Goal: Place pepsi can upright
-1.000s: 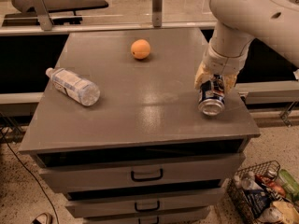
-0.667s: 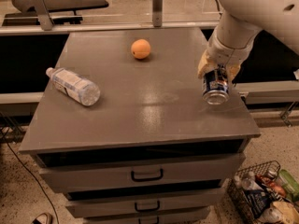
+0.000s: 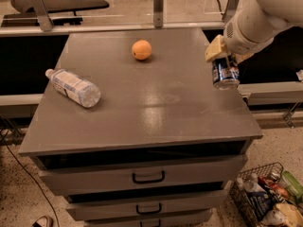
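The pepsi can (image 3: 225, 73) is dark blue with a silver end and hangs in the air near the right edge of the grey cabinet top (image 3: 142, 93). My gripper (image 3: 222, 58) is shut on the can from above, holding it lifted off the surface and roughly upright, its silver bottom end facing down toward the camera. The white arm comes in from the upper right.
An orange (image 3: 141, 49) lies at the back middle of the top. A clear plastic water bottle (image 3: 73, 87) lies on its side at the left. A wire basket (image 3: 267, 197) with packages stands on the floor at the lower right. Drawers with handles (image 3: 148, 177) are below.
The gripper has lifted the can off the cabinet top and carried it up and slightly right; the can has turned from tilted toward upright.
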